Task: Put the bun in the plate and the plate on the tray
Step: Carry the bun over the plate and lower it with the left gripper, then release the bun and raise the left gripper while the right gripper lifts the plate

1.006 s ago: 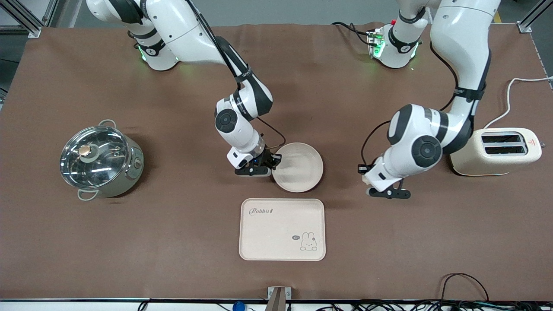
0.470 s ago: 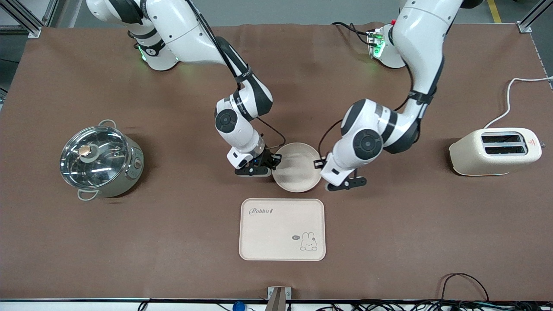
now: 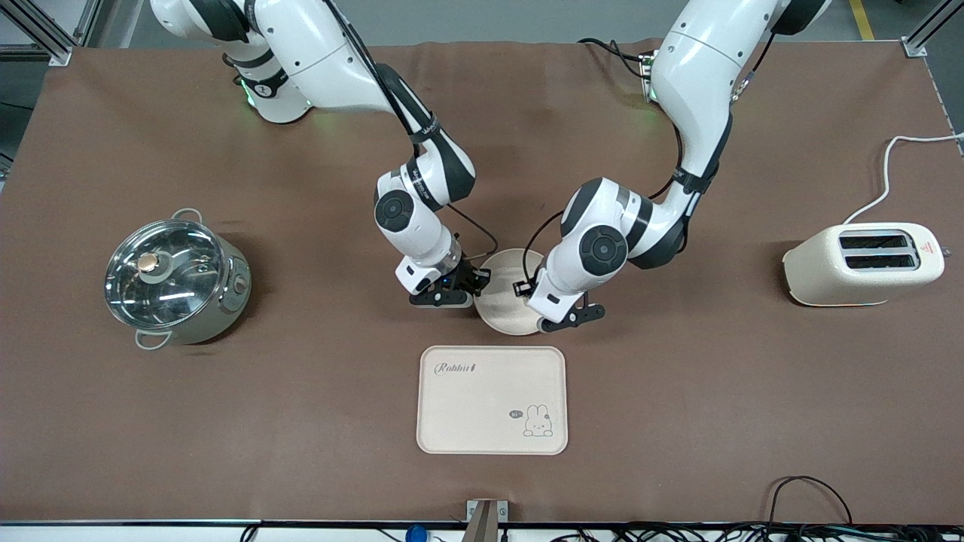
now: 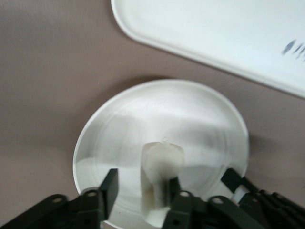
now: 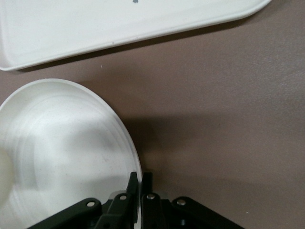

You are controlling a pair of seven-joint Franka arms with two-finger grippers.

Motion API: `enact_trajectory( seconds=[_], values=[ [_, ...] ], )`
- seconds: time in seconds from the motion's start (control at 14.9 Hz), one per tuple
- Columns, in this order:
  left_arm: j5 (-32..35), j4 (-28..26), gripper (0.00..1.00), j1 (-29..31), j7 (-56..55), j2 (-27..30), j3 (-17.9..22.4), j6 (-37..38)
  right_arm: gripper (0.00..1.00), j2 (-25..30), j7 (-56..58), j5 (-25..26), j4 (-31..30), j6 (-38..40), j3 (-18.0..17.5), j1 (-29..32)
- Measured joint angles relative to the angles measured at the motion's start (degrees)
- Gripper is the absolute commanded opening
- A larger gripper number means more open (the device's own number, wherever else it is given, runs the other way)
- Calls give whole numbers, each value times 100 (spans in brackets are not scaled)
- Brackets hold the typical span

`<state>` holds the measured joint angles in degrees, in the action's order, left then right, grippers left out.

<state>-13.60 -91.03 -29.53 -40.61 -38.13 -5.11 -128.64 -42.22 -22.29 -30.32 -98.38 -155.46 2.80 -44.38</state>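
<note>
Over the round cream-white plate [image 3: 503,310], at twelve o'clock from the flat cream rectangular tray [image 3: 489,399], the left gripper [image 4: 140,185] is hanging half-wide around the small pale dough bun [image 4: 163,160].
Right gripper [image 5: 140,183] is pinching the plate's rim, jaws narrow; the bun is risking sticking to a finger, or rolling off once the plate tilts.

Round cream plate [image 3: 506,301] lies flat on the table, farther from the front camera than the rectangular "Rabbit" tray [image 3: 492,400]. Pale oblong bun [image 4: 163,162] sits over the plate's interior.

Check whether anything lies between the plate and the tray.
Nothing visible does: only bare table separates plate and tray. Right gripper clamps the plate's rim; left gripper hangs over the plate, bun at its fingers.
</note>
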Motion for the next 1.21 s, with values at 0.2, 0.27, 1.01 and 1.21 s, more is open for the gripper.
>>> enact_trajectory(
  seconds=[0.2,0.27,1.01,1.21],
  values=[
    [369,482,100,239,26,208,41,405,0,-1,0,0,1,0,1,0],
    [437,613,100,332,26,309,40,652,0,-1,0,0,1,0,1,0],
    [471,45,100,-187,-556,-237,-18,-9,0,-1,0,0,1,0,2,0],
    [472,-128,100,-197,-537,-254,-21,-279,0,-2,0,0,1,0,3,0]
  ],
)
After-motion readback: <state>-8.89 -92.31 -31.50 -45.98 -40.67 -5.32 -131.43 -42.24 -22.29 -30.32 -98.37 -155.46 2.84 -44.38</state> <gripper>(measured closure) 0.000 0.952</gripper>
